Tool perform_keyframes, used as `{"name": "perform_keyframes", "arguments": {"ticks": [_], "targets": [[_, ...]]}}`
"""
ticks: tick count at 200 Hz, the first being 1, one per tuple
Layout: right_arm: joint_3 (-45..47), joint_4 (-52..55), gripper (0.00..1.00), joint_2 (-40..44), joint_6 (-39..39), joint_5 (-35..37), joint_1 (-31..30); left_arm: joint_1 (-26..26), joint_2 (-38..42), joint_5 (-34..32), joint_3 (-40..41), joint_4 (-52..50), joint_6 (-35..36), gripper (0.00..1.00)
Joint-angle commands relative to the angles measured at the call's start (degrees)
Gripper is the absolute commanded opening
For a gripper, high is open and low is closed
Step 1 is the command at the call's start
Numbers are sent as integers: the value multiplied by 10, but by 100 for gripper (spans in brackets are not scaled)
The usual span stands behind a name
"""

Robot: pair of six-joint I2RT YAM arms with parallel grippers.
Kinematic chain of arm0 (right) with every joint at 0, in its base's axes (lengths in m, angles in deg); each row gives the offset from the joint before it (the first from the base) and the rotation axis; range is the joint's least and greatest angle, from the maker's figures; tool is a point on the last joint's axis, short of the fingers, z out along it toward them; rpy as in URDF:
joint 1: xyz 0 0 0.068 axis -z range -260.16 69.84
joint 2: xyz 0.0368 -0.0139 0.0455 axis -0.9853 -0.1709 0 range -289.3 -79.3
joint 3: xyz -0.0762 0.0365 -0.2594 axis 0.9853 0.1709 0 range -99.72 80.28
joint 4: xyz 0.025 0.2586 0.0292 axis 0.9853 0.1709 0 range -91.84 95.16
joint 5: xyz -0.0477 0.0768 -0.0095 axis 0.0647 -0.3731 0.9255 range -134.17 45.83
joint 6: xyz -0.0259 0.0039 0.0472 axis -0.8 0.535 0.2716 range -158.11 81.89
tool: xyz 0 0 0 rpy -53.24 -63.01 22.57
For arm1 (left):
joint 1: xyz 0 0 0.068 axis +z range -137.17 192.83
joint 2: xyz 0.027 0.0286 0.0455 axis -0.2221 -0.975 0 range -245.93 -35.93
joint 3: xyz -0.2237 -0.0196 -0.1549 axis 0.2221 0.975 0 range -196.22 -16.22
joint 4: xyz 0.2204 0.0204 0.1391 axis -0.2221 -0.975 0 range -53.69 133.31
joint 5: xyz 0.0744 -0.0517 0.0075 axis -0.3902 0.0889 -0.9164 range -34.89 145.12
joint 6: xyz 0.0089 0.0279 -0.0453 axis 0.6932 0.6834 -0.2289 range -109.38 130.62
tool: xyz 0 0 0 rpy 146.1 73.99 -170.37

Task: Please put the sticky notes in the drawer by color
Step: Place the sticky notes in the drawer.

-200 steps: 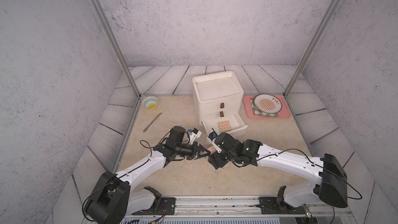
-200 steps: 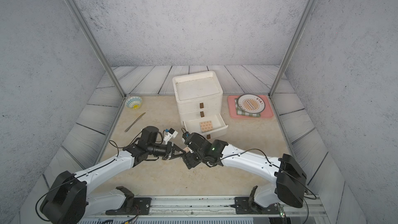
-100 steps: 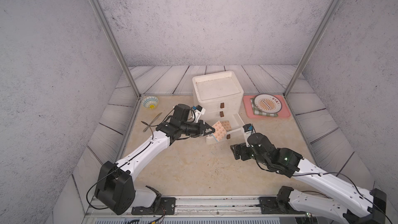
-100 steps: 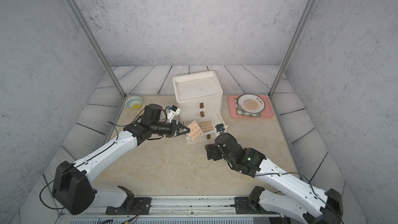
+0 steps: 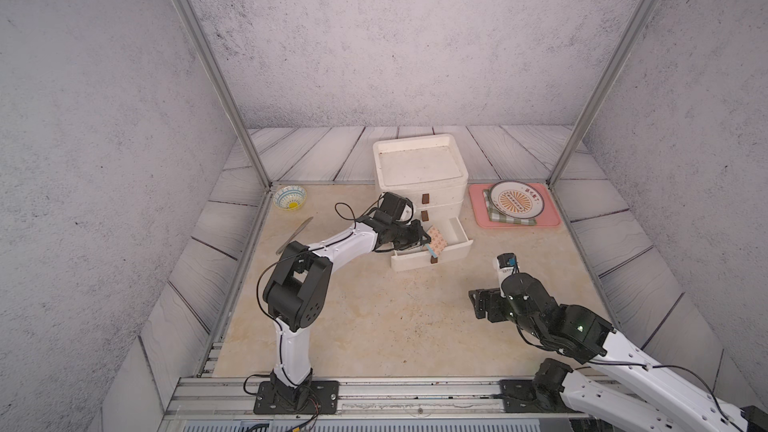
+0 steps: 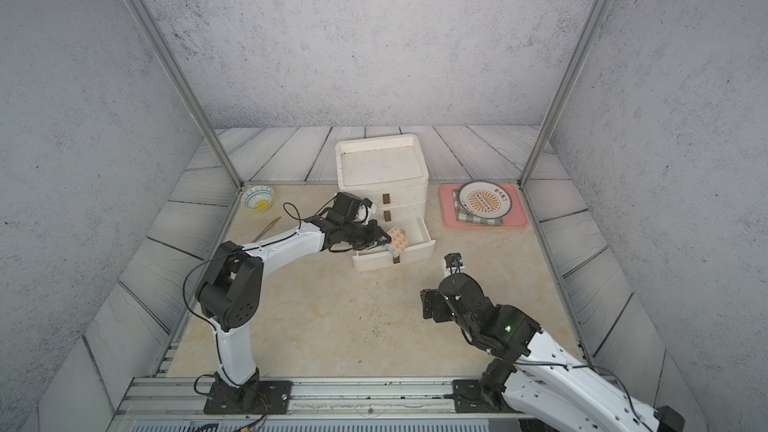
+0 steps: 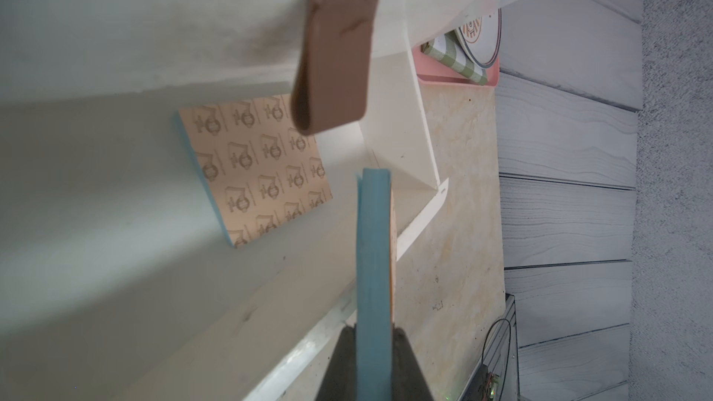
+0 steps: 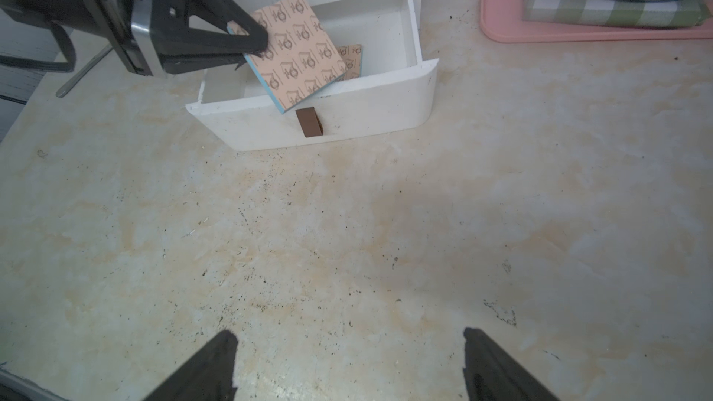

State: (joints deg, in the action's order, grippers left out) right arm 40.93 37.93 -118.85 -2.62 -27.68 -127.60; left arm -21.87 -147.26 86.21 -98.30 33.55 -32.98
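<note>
The left gripper [image 8: 258,46] is pinching one corner of a small square peach printed sticky-note pad with a blue edge [image 8: 297,52], jaws pressed on its two faces. The pad is hanging tilted over the open bottom drawer [image 8: 347,109] of the white plastic three-drawer chest [image 5: 440,197]. Its low corner is showing just above that drawer's front wall, and contact there cannot be confirmed. A second peach printed pad [image 7: 256,171] is lying flat inside the same drawer. In judgement the held pad is handling as a light, fairly stiff paper block. Loose top sheets may be peeling or fanning, so a face-to-face pinch near an edge is suiting it. The right gripper [image 8: 349,337] is hovering empty, jaws spread wide, over the beige tabletop [image 8: 347,225] in front of the chest.
</note>
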Motion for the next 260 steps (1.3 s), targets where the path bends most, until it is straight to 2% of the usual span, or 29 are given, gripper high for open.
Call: {"name": "perform_keyframes", "arguments": {"ticks": [1, 35, 66, 92, 103, 116, 133, 144, 162, 198, 213, 231, 260], "targets": [[8, 17, 93, 21, 7, -2, 2, -5, -2, -61, -18, 42, 4, 0], [18, 10, 93, 28, 6, -8, 2, -26, 44, -181, 57, 102, 0, 0], [17, -2, 93, 19, 4, -22, 2, -27, 43, -216, 88, 150, -21, 1], [11, 1, 93, 11, 1, -24, 2, -30, 15, -189, 54, 126, -14, 16], [15, -3, 93, 11, 2, -26, 2, -30, 15, -189, 57, 125, -11, 19], [19, -10, 93, 9, 4, -32, 2, -30, 21, -191, 63, 120, -8, 32], [23, -18, 93, 3, 7, -38, 2, -30, 32, -195, 72, 111, -1, 59], [26, -24, 93, -1, 8, -43, 2, -30, 44, -194, 74, 95, 7, 68], [26, -28, 93, -10, 7, -45, 2, -30, 85, -204, 87, 64, 29, 75], [28, -50, 93, -46, 3, -51, 2, -15, 212, -249, 97, 12, 88, 78], [29, -70, 93, -76, 3, -51, 2, -2, 253, -258, 59, -22, 123, 80], [21, -91, 93, -123, -1, -54, 3, 9, 254, -273, -49, -92, 171, 82], [-10, -110, 93, -187, -8, -59, 4, 27, 136, -249, -290, -209, 239, 82]]}}
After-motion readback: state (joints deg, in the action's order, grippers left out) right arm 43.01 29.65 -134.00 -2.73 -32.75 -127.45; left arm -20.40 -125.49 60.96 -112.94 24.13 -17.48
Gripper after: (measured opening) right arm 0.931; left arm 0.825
